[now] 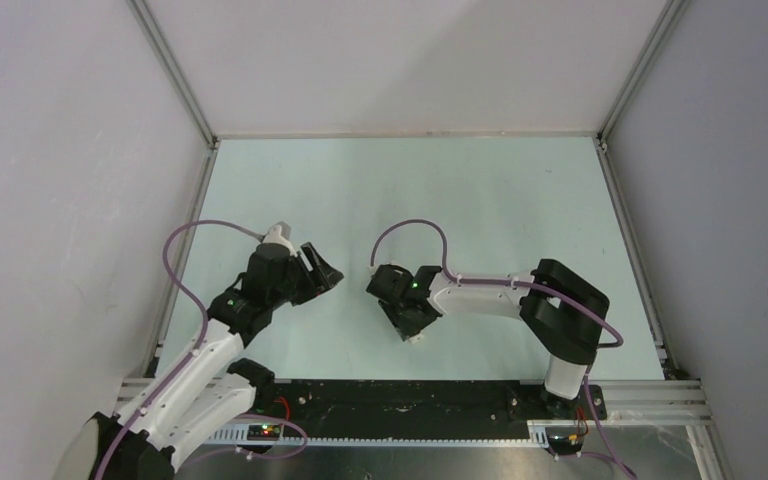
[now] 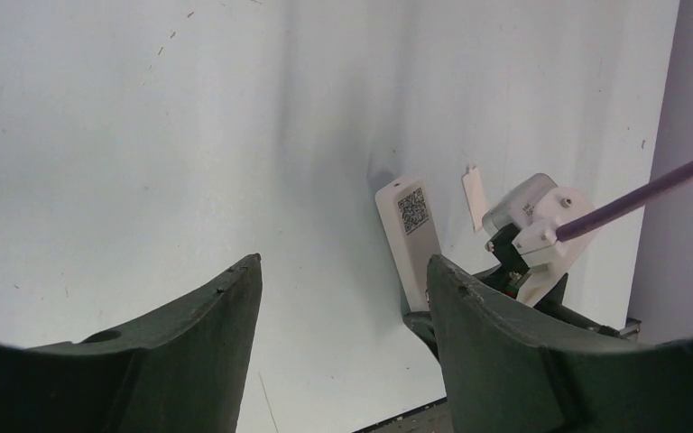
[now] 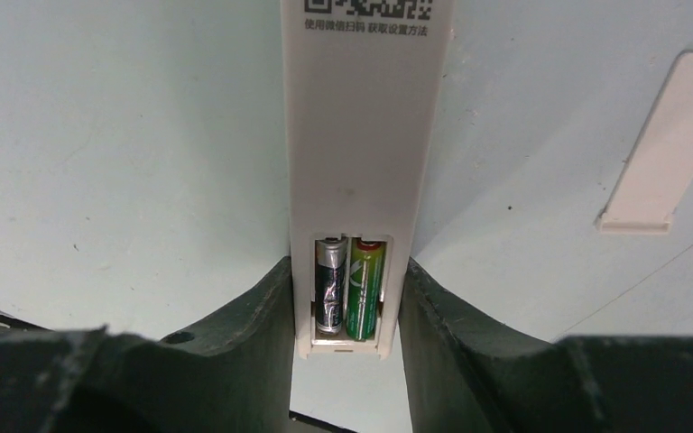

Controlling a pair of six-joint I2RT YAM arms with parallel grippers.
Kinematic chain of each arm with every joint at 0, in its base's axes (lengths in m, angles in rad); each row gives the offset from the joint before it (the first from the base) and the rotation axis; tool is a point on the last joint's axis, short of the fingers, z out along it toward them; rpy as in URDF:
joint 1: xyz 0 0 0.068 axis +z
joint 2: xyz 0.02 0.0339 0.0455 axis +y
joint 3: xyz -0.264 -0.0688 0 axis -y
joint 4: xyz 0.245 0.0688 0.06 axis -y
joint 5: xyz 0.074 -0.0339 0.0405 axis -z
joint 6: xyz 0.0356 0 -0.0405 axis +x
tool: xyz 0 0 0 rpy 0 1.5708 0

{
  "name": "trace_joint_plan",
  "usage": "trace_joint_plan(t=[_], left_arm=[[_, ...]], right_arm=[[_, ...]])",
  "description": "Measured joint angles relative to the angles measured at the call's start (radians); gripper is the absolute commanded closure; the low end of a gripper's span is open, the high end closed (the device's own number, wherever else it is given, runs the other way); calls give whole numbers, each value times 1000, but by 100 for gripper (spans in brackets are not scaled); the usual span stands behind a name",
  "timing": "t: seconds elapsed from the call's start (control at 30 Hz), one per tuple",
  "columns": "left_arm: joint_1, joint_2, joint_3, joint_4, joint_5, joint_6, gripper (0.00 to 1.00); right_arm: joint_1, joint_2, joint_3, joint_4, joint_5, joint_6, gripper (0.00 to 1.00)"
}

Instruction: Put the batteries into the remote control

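A pale green table [image 1: 480, 190] sits inside plain white walls [image 1: 410, 60] framed in aluminium; the part of it in view is bare apart from the items below. The right pincer [image 3: 347, 271] is pinching the remote [image 3: 361, 135] by its near end, one finger on each long edge, back face up. The remote's long axis runs straight ahead from that pincer. In the open bay between the fingers lie both batteries, side by side and parallel to that axis: the blackish cell [image 3: 329, 289] on the left, the green cell [image 3: 364, 289] on the right, both apparently seated. A loose white cover [image 3: 663, 135] lies flat on the table ahead and to the right of the right pincer, apart from the remote and slanted away from it. The left pincer [image 2: 343, 266] is spread and empty; the remote stands ahead and to its right, the cover just beyond. Judgement: loading looks complete. If the bay is to be closed, the free left pincer must reach past the remote, though the right is nearer.
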Motion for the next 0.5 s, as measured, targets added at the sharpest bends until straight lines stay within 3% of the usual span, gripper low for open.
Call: trace_joint_plan(t=[0.2,0.4,0.5], left_arm=[[2,-15,-8,-19,0,0,29],[3,-19,-8,-24,0,2,29],[6,-26,-8,-27,1,8,29]], right_arm=[[-11,19,23,-22,-39,-14,46],[-18,24,40,-42,-57,-25,43],[-24,20,52,-52,-62,-26,36]])
